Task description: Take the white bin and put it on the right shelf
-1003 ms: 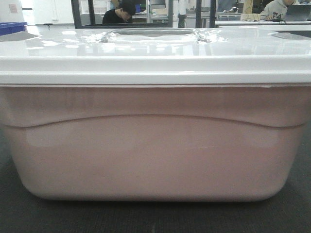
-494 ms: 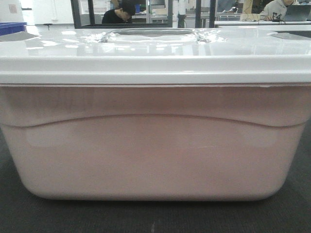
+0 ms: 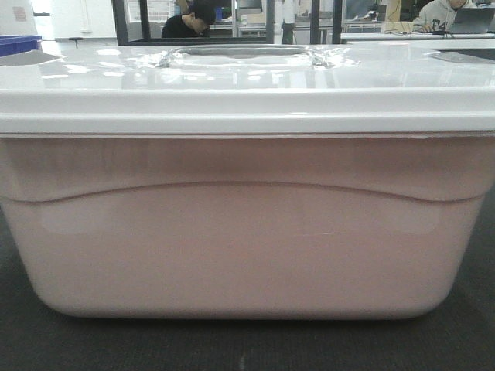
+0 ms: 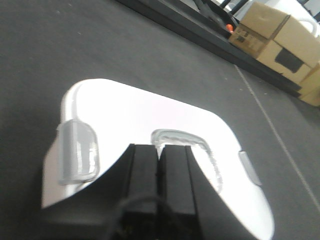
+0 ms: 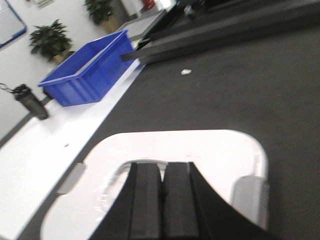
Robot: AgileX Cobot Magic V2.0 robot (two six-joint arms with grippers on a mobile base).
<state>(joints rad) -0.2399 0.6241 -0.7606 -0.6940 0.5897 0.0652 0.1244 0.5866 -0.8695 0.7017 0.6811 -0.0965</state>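
The white bin (image 3: 247, 232) fills the front view: pinkish translucent walls, a curved ridge and a glossy white lid (image 3: 247, 85), standing on a dark surface. The left wrist view looks down on the lid (image 4: 150, 115); my left gripper (image 4: 159, 146) hovers over it, shut, its tips at the edge of the lid's handle recess (image 4: 200, 145). My right gripper (image 5: 162, 165) is also shut, above the lid (image 5: 200, 147) at the recess rim. Nothing shows between either pair of fingers. The right shelf is out of view.
A blue open bin (image 5: 87, 75) and a dark bottle (image 5: 30, 102) stand on a white surface beside the dark one. Cardboard boxes (image 4: 280, 40) sit past a dark rail. People at desks (image 3: 189, 19) and black frame posts show behind the bin.
The background in the front view has hardly shifted; the bin looks unmoved.
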